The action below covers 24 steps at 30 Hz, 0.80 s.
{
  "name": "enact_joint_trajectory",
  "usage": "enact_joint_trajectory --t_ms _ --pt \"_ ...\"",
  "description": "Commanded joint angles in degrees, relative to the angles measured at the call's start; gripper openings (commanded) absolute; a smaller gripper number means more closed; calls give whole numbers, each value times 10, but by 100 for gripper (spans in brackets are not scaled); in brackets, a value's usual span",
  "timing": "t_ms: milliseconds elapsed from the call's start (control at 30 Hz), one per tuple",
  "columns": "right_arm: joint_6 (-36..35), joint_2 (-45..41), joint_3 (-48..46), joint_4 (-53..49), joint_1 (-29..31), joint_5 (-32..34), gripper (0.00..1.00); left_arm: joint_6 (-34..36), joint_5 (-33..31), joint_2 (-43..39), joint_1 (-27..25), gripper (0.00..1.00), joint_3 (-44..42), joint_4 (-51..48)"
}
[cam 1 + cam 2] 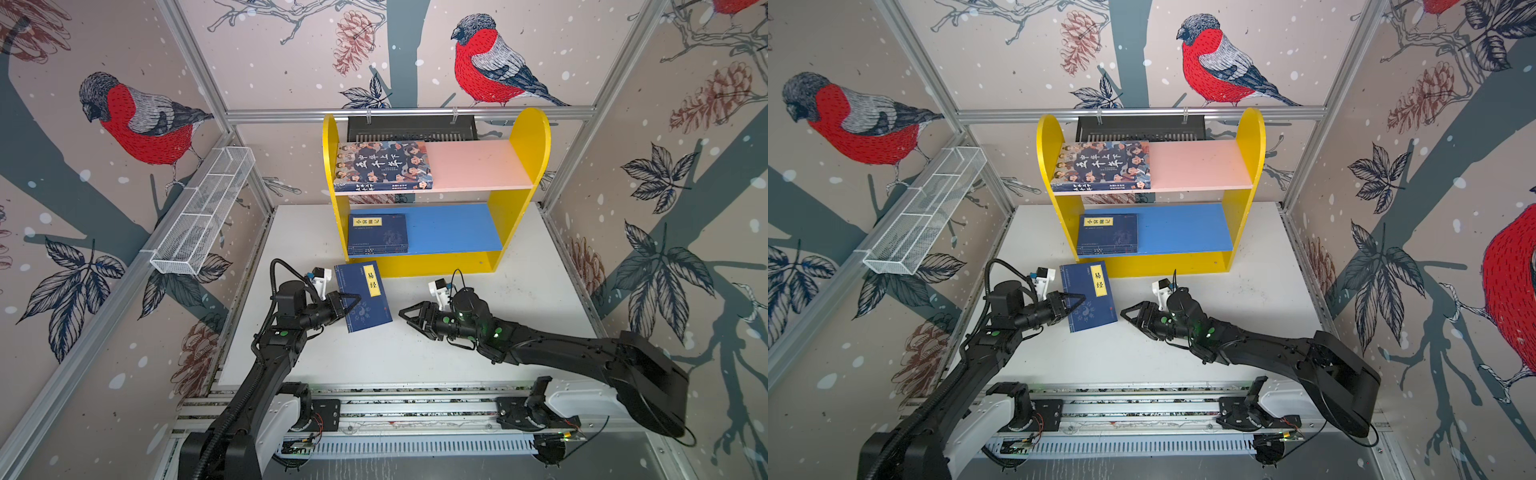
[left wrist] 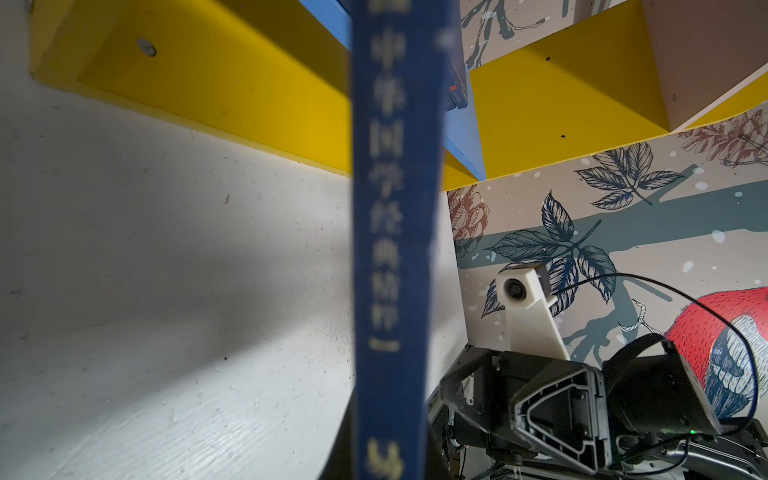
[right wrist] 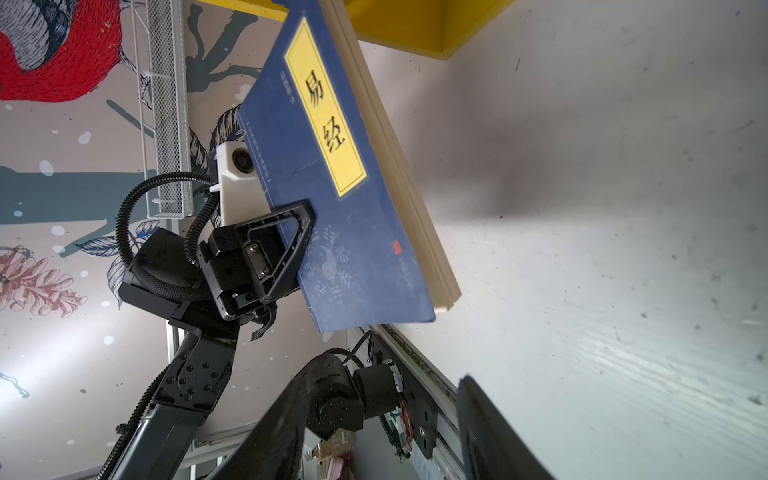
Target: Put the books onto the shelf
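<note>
My left gripper (image 1: 352,300) (image 1: 1077,300) is shut on a thin navy book (image 1: 365,297) (image 1: 1090,297) (image 3: 332,187) with a yellow label. It holds the book by its spine side, lifted and tilted above the white table just in front of the shelf (image 1: 528,137) (image 1: 1250,137). The book's spine (image 2: 395,249) fills the middle of the left wrist view. My right gripper (image 1: 409,318) (image 1: 1129,316) (image 3: 382,380) stands open to the right of the book, apart from it. A thick cartoon-cover book (image 1: 382,164) (image 1: 1104,164) lies on the pink upper board. A low stack of navy books (image 1: 378,232) (image 1: 1108,232) lies on the blue lower board.
A white wire basket (image 1: 203,212) hangs on the left wall. A black slotted tray (image 1: 411,129) hangs behind the shelf. The right parts of the pink board (image 1: 478,164) and the blue board (image 1: 453,228) are bare. The arms' base rail (image 1: 415,411) runs along the front.
</note>
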Motion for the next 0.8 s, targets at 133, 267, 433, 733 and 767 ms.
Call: enact_joint_trajectory --t_ms 133,267,433,733,767 --pt "81 59 -17 172 62 104 59 -22 4 4 1 0 30 -26" --pt "91 100 -1 213 88 117 59 -81 18 -1 2 0 10 12" --pt "111 139 3 284 98 127 59 -136 36 -3 2 0 2 40" --pt "121 169 20 323 94 134 59 -269 58 -5 1 0 -44 174" --pt "120 171 24 325 93 134 60 -270 57 -5 1 0 -44 176"
